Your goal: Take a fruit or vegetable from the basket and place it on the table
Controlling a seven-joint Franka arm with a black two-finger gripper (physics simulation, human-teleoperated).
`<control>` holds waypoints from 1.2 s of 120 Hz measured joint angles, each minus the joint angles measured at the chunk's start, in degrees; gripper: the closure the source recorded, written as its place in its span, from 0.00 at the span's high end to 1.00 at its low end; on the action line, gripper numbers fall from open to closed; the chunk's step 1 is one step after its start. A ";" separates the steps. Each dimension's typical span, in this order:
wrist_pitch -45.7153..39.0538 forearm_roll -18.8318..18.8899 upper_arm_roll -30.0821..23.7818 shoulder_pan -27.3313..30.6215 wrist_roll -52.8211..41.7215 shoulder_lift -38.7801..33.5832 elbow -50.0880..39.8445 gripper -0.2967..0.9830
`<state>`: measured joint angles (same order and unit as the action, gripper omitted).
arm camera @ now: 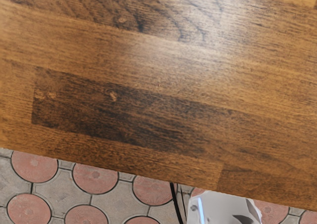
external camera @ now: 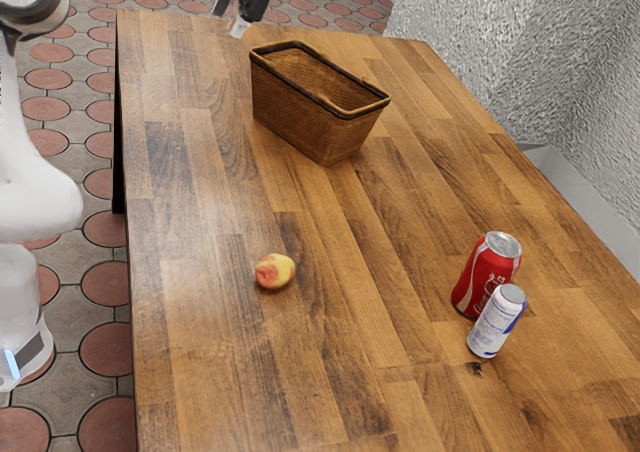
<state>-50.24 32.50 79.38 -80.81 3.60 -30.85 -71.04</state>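
Item: my gripper (external camera: 239, 26), near the basket (external camera: 312, 122); open or closed, I cannot tell. Item: one red-yellow fruit (external camera: 274, 271), on the table (external camera: 210, 372).

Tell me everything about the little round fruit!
The fruit is roundish and yellow, with orange-red patches and smooth-looking skin. It looks like a peach or an apple; I can't tell which. It looks whole. It rests on the wooden table, out of the basket, and only the tabletop touches it.
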 joint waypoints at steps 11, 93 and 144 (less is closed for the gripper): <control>-9.04 3.28 1.44 -1.76 1.11 -0.38 -0.78 0.77; -32.25 4.79 23.61 1.39 14.50 2.34 10.61 0.77; -48.77 4.53 26.37 -3.41 20.88 0.57 9.90 0.77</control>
<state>-99.01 37.03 105.75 -84.22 24.48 -30.28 -61.14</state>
